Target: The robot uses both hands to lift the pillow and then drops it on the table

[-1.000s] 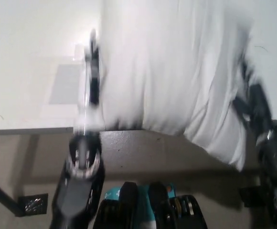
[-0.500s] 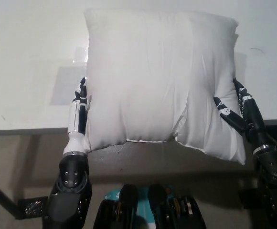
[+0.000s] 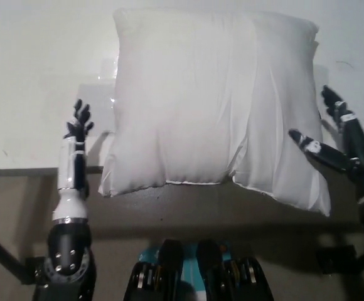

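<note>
While pillow point(image 3: 213, 100) lies on table point(image 3: 31, 81) | left hand point(image 3: 75, 135), right hand point(image 3: 336, 135) spread, holding nothing | no writing legible

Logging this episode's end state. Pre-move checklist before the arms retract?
1. Left robot hand off the pillow: ok, a gap shows.
2. Right robot hand off the pillow: ok, fingers spread beside it.
3. Pillow on the table: ok.
4. Pillow fully supported: not ok, its near edge overhangs the table's front edge.
5. Pillow settled: cannot tell from one picture.
</note>
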{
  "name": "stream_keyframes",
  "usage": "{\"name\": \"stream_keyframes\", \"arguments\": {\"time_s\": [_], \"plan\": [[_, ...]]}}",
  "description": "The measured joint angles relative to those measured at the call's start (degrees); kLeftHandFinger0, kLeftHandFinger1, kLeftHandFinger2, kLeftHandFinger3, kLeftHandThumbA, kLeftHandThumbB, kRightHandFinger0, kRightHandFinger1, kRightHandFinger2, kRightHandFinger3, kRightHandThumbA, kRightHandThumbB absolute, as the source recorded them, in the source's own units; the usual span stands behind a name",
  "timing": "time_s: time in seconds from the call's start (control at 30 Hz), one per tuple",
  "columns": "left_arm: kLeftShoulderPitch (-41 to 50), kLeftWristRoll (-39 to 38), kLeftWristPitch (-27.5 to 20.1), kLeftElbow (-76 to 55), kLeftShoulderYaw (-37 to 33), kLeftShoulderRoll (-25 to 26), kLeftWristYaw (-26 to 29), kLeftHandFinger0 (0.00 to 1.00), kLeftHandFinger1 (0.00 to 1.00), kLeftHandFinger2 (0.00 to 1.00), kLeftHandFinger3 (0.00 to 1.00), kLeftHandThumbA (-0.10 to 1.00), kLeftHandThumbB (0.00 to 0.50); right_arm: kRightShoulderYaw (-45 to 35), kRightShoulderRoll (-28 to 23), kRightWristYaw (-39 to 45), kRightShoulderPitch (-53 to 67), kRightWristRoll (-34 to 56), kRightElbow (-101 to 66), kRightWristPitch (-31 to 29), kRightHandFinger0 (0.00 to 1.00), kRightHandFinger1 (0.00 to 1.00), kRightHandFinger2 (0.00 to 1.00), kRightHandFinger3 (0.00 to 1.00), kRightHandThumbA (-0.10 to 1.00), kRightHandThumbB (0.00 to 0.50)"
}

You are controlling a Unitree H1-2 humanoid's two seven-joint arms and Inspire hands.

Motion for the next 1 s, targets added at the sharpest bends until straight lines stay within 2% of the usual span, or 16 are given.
{"name": "stream_keyframes", "arguments": {"time_s": [0.07, 0.17, 0.23, 0.27, 0.37, 0.4, 0.47, 0.5, 0.6, 0.63, 0.67, 0.77, 0.87, 0.9, 0.93, 1.0], "plan": [[1.2, 0.3, 0.0, -2.4, 0.1, 0.7, 0.0, 1.00, 1.00, 1.00, 1.00, 1.00, 0.183, -0.6, -0.9, 0.0, 1.6, -0.1, -3.6, 0.1, 1.00, 1.00, 1.00, 1.00, 1.00, 0.356], [4.7, 0.9, 0.0, -8.1, 0.7, 1.9, 0.0, 1.00, 1.00, 1.00, 1.00, 1.00, 0.206, -2.4, -2.7, 0.0, 5.8, -0.7, -11.0, 0.2, 1.00, 1.00, 1.00, 1.00, 1.00, 0.326], [7.5, 1.0, 0.0, -11.6, 1.1, 2.2, 0.0, 1.00, 1.00, 1.00, 1.00, 1.00, 0.229, -3.6, -3.7, 0.0, 9.0, -1.0, -15.3, 0.1, 1.00, 1.00, 1.00, 1.00, 1.00, 0.257], [8.1, 0.9, 0.0, -12.3, 1.2, 2.2, -0.1, 1.00, 1.00, 1.00, 1.00, 1.00, 0.187, -3.9, -3.9, 0.0, 9.8, -1.1, -16.2, 0.1, 1.00, 1.00, 1.00, 1.00, 1.00, 0.232], [15.1, 0.3, -0.1, -20.1, 1.2, 2.6, -0.5, 1.00, 1.00, 1.00, 1.00, 1.00, 0.157, -6.1, -4.3, -0.1, 17.8, -1.8, -23.9, -1.7, 1.00, 1.00, 1.00, 1.00, 1.00, 0.221], [18.5, 0.0, -0.3, -22.6, 1.2, 2.7, -0.8, 1.00, 1.00, 1.00, 1.00, 1.00, 0.157, -6.7, -4.2, -0.2, 21.2, -2.3, -26.1, -3.0, 1.00, 1.00, 1.00, 1.00, 1.00, 0.220], [22.4, -0.3, -0.4, -24.6, 1.1, 2.8, -1.1, 1.00, 1.00, 1.00, 1.00, 1.00, 0.205, -7.1, -4.1, -0.3, 26.0, -3.1, -27.3, -4.8, 1.00, 1.00, 1.00, 1.00, 1.00, 0.205], [24.5, -0.4, -0.4, -25.0, 1.0, 2.8, -1.2, 1.00, 1.00, 1.00, 1.00, 1.00, 0.192, -7.2, -3.7, -0.5, 28.4, -3.5, -27.1, -5.6, 1.00, 1.00, 1.00, 1.00, 1.00, 0.181], [29.0, -1.0, -0.5, -24.9, 0.5, 2.6, -1.8, 1.00, 1.00, 1.00, 1.00, 1.00, 0.165, -5.8, -1.6, -1.7, 35.0, -5.3, -25.4, -8.4, 1.00, 1.00, 1.00, 1.00, 1.00, 0.165], [29.7, -1.2, -0.5, -24.7, 0.4, 2.5, -2.0, 1.00, 1.00, 1.00, 1.00, 1.00, 0.102, -5.2, -0.9, -2.3, 36.2, -5.8, -24.5, -9.1, 1.00, 1.00, 1.00, 1.00, 1.00, 0.166], [30.6, -1.4, -0.6, -24.0, 0.2, 2.4, -2.3, 1.00, 1.00, 1.00, 1.00, 1.00, 0.095, -4.2, -0.1, -3.3, 38.2, -6.8, -22.8, -10.1, 1.00, 1.00, 1.00, 1.00, 1.00, 0.166], [31.1, -2.2, -0.8, -20.3, 0.0, 1.8, -2.9, 1.00, 1.00, 1.00, 1.00, 1.00, 0.127, -1.4, 1.3, -5.6, 41.0, -9.3, -15.2, -12.6, 1.00, 1.00, 1.00, 1.00, 1.00, 0.152], [30.9, -3.6, -0.9, -15.4, 0.1, 0.9, -3.8, 1.00, 1.00, 1.00, 1.00, 1.00, 0.066, 0.4, 2.5, -7.3, 42.0, -10.6, -8.8, -14.5, 1.00, 1.00, 1.00, 1.00, 1.00, 0.117], [30.8, -3.8, -0.9, -14.5, 0.3, 0.6, -3.9, 1.00, 1.00, 1.00, 1.00, 1.00, 0.073, 0.5, 2.5, -7.7, 41.9, -10.6, -8.1, -15.1, 1.00, 1.00, 1.00, 1.00, 1.00, 0.113], [30.5, -4.1, -0.9, -13.8, 0.5, 0.4, -4.1, 1.00, 1.00, 1.00, 1.00, 1.00, 0.041, 0.5, 2.3, -8.1, 41.5, -10.7, -7.6, -15.5, 1.00, 1.00, 1.00, 1.00, 1.00, 0.138], [30.0, -4.4, -0.9, -13.2, 0.7, 0.1, -4.5, 1.00, 1.00, 1.00, 1.00, 1.00, 0.057, 0.5, 1.9, -8.6, 40.8, -10.7, -7.0, -16.0, 1.00, 1.00, 1.00, 1.00, 1.00, 0.147]]}}
